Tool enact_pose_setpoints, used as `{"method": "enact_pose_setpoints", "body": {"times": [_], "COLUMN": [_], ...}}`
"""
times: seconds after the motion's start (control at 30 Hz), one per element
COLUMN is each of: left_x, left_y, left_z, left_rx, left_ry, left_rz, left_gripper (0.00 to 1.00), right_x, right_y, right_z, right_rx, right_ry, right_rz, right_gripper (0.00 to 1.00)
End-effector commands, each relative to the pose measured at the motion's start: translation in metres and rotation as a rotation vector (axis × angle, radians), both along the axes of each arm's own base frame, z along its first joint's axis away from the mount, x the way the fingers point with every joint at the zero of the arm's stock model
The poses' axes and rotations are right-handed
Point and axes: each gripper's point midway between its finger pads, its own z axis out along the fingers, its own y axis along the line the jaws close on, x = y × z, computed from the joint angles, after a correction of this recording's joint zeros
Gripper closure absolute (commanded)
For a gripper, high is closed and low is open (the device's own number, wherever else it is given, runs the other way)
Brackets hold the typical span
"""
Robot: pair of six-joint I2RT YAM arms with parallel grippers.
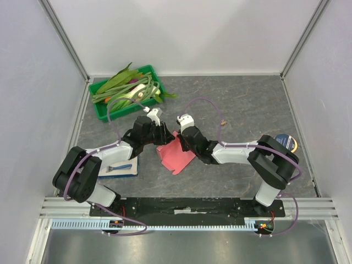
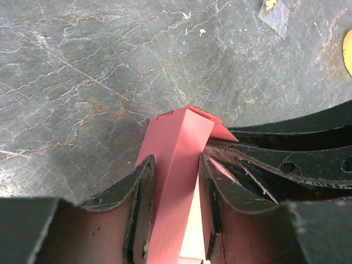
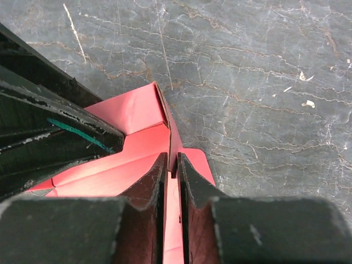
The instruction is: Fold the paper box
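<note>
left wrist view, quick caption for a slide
left claw flanking a raised fold of the pink box on a grey table

A grey, marble-veined tabletop point(image 1: 247, 104) is enclosed by plain white walls point(image 1: 187, 33). At its far left corner sits a green plastic tray point(image 1: 98, 111) heaped with long green leafy stalks point(image 1: 124, 82). Near the left front edge lies a white-and-blue booklet point(image 1: 124, 171). At the right edge rests a round blue-and-yellow disc point(image 1: 288, 142). A small clear scrap point(image 2: 274, 14) lies on the stone-patterned surface.

The paper box point(image 1: 176, 154) lies mid-table point(image 1: 247, 104), with the booklet point(image 1: 118, 169) to its left. Behind them, at the far left, sits the tray point(image 1: 102, 112), holding greens point(image 1: 124, 88).
</note>
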Motion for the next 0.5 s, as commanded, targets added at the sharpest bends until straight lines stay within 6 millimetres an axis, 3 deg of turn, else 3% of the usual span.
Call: {"method": "enact_pose_setpoints", "body": {"times": [0.0,0.27,0.47], "left_x": [-0.004,-0.009,-0.009], "left_y": [0.005,0.0,0.0], "left_z": [-0.006,-0.001,0.001], "left_rx": [0.007,-0.036,-0.041], "left_ry": [-0.002,-0.001,-0.007], "left_rz": [0.003,-0.014,-0.014], "left_gripper": [0.61,0.61,0.62], "right_x": [-0.004,-0.005,-0.007], "right_y": [0.004,0.004,0.019], "right_z": [0.012,0.025,0.036], "right_rx": [0.008,0.156,0.357], "right_ry": [0.0,-0.003,0.047], "right_rz": [0.081,0.194,0.373], "right_gripper": [0.79,0.63,0.61]}}
